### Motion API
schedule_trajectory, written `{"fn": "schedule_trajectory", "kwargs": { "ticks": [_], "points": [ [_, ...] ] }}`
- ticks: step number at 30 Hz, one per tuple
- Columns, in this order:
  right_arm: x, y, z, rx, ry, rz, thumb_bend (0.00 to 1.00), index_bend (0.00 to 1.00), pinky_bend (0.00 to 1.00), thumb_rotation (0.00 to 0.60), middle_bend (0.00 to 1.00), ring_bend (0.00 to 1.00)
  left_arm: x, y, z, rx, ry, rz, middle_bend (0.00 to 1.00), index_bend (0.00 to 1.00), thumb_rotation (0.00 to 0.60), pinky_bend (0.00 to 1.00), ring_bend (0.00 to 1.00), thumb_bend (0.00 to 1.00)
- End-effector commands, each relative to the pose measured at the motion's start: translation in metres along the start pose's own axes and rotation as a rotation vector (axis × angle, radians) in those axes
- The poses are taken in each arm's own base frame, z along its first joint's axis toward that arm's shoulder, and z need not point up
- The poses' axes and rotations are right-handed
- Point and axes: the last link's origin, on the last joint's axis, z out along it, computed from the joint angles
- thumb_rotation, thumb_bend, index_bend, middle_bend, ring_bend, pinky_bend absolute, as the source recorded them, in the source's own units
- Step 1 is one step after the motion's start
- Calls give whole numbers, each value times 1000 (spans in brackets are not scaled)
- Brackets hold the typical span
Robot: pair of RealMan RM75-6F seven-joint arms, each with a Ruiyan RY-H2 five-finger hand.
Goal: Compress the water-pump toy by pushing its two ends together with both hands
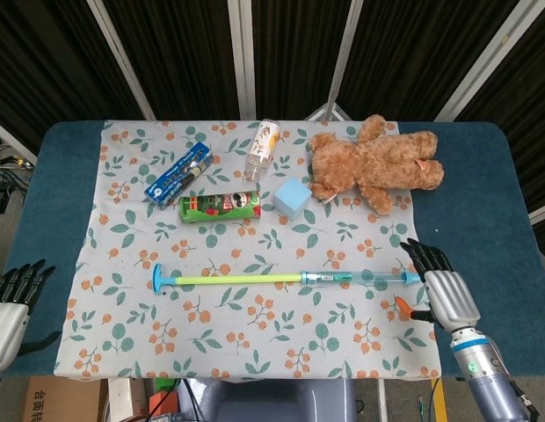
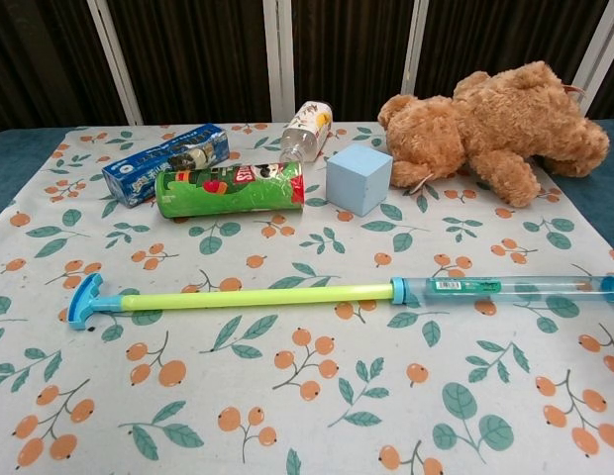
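The water-pump toy (image 1: 286, 279) lies fully extended across the floral cloth: blue T-handle at the left, yellow-green rod, clear blue barrel at the right. In the chest view the water-pump toy (image 2: 317, 293) runs across the middle, and no hand shows there. My right hand (image 1: 441, 292) hovers just right of the barrel's tip, fingers spread and holding nothing. Off the table's left front corner my left hand (image 1: 10, 303) is far from the T-handle, its fingers apart and empty.
Behind the toy lie a green chips can (image 1: 220, 206), a blue box (image 1: 178, 175), a bottle (image 1: 263, 149), a light blue cube (image 1: 292, 198) and a brown teddy bear (image 1: 374, 163). The floral cloth (image 1: 123, 343) covers most of the blue table (image 1: 488, 202).
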Motion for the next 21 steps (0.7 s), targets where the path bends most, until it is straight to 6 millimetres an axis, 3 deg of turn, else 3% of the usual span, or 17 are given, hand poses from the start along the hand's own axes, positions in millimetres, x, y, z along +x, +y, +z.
{"fn": "schedule_trajectory", "kwargs": {
  "ticks": [1,6,13,16,21],
  "points": [
    [-1,-2,4,6,26,3,328,0,0,600,0,0,5,8,18,-1,-23,-1,12,55,600,99,0,129],
    [-4,1,2,15,44,-2,329,0,0,600,0,0,7,27,50,-31,-35,42,56,127,600,134,0,129],
    [-3,6,2,22,68,6,328,0,0,600,0,0,-8,71,93,-86,-98,79,127,280,600,179,52,178],
    [-3,9,2,15,61,7,328,0,0,600,0,0,-14,90,102,-113,-120,93,166,323,600,237,101,201],
    [-3,12,1,13,55,5,328,0,0,600,0,0,-23,128,115,-170,-130,125,191,381,600,242,105,229]
  ]
}}
